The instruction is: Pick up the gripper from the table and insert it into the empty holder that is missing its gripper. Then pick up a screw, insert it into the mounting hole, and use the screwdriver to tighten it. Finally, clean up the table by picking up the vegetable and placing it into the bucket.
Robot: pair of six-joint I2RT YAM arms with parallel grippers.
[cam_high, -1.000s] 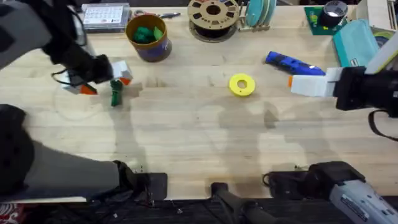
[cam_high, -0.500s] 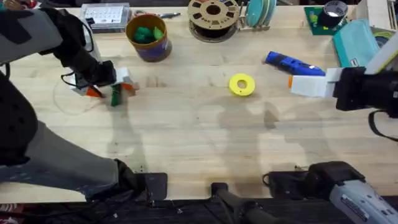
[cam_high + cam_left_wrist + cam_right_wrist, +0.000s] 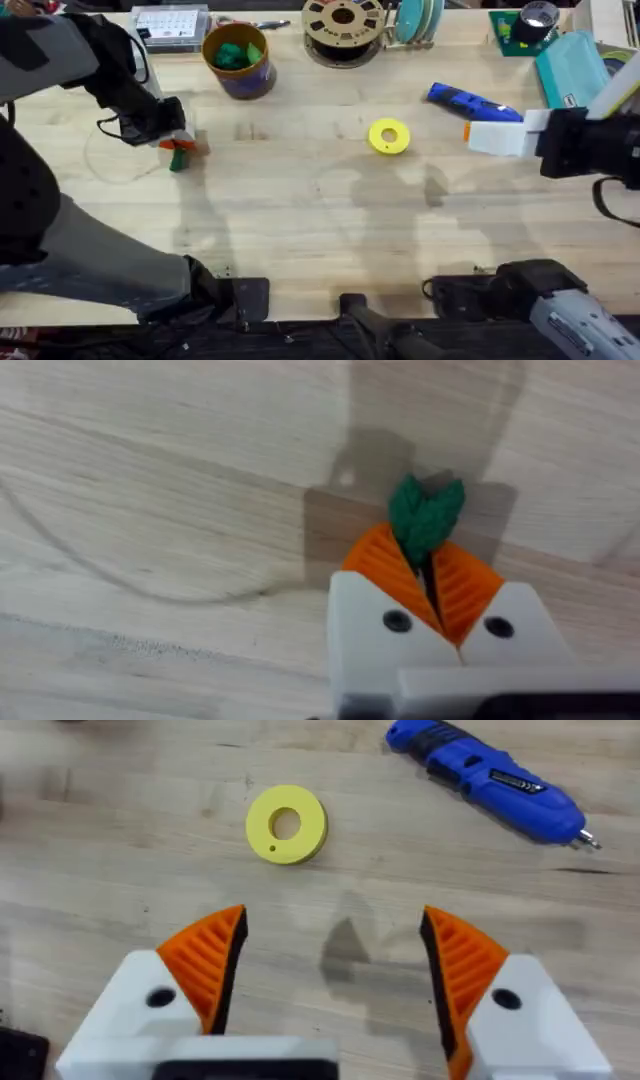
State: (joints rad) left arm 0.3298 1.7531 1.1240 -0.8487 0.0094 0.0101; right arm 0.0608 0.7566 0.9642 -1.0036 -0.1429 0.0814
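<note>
Since a second ago our left gripper (image 3: 432,582) has pinched its jaws onto the small dark-green toy vegetable (image 3: 426,515); our right gripper (image 3: 330,960) hovers, jaws spread.

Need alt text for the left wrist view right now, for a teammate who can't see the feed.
The left end effector is shut on the vegetable, its dark green leafy tip sticking out between the orange ribbed pads. Pale wooden table lies behind, with the arm's shadow across it.

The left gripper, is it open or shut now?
Shut on the vegetable: the left gripper has its orange pads pinching the green piece between them.
</note>
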